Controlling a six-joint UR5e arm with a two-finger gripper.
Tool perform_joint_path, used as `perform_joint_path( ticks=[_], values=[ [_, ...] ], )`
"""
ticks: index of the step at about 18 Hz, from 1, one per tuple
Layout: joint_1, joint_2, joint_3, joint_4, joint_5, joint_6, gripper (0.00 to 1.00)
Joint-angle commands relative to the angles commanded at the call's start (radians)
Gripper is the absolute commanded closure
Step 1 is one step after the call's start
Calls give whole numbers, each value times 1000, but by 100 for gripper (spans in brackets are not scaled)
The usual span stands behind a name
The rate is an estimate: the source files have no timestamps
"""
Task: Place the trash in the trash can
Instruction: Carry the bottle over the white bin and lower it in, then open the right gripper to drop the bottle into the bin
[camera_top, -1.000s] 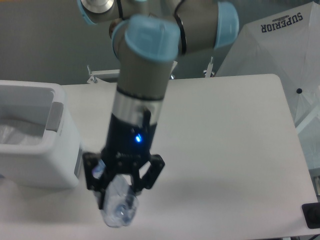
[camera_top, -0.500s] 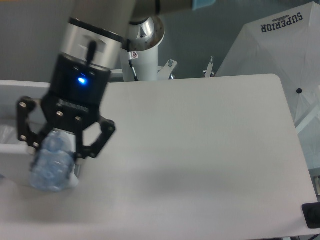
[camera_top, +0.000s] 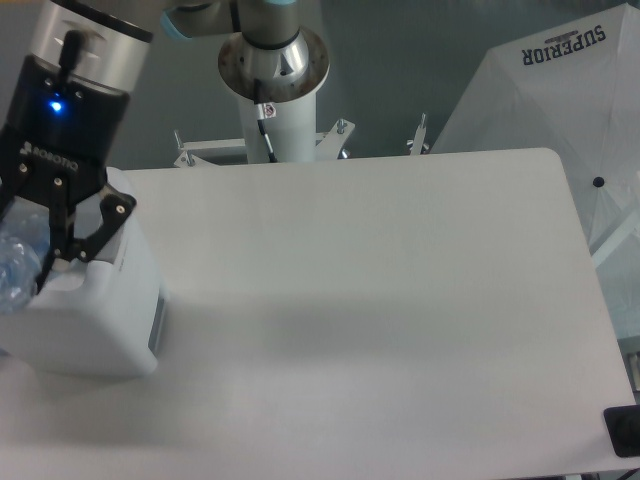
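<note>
Bottle (camera_top: 20, 272) hangs roughly upright in gripper (camera_top: 30, 270) over trash can (camera_top: 110, 320)

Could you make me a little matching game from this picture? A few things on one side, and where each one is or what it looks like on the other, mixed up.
Things:
1. bottle
2. trash can
3. end effector
4. arm base

Descriptions:
A. white box at the table's left edge
B. black, with a small blue light lit
C. clear plastic, held over the white box
D. pale post behind the table's far edge

Pairs: 1-C, 2-A, 3-B, 4-D
</note>
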Motion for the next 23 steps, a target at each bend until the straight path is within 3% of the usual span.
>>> perform_joint_path(
  ticks=[6, 10, 11, 12, 21, 23],
  values=[
    [-38, -20, -38, 5, 6, 5, 49],
    [-60, -20, -71, 5, 31, 41, 26],
    [-61, -18, -78, 5, 32, 54, 7],
    [-61, -18, -81, 5, 34, 60, 2],
    [-57, -18, -72, 3, 34, 92, 0],
    [-17, -18, -74, 3, 34, 97, 0]
  ],
)
